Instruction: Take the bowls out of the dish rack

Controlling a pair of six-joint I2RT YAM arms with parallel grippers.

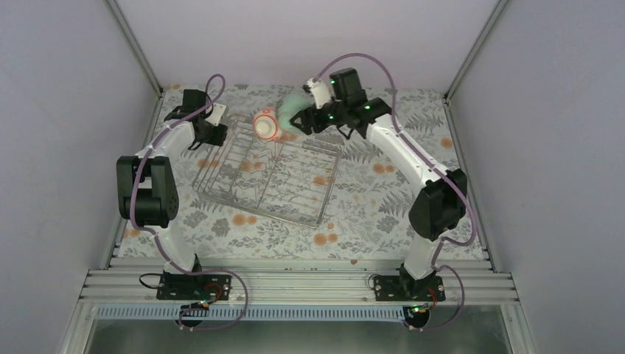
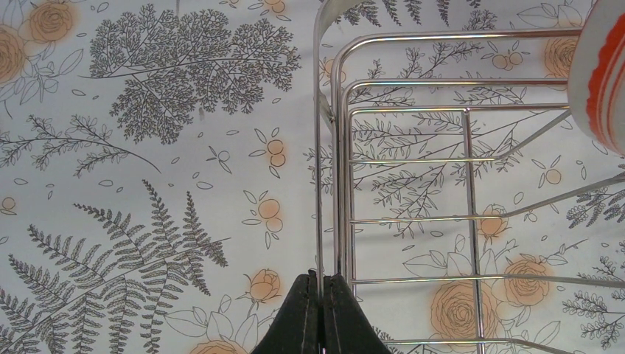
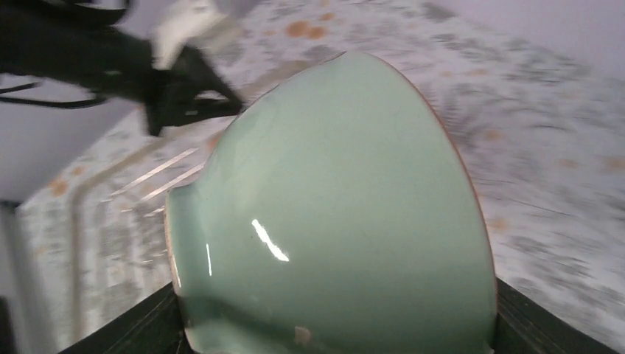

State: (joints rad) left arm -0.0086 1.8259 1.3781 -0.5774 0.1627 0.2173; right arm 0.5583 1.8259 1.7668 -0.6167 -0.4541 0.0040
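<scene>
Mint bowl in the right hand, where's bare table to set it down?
Bare table lies right of the dish rack and between rack and arm bases. The rack's far end is crowded: patterned bowl, left hand, right hand holding mint bowl.

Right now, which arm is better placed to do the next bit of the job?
The right. Its gripper holds the mint green bowl, so it probably only has to set it down off the dish rack. The left gripper is shut at the rack's rim, holding no bowl.
</scene>
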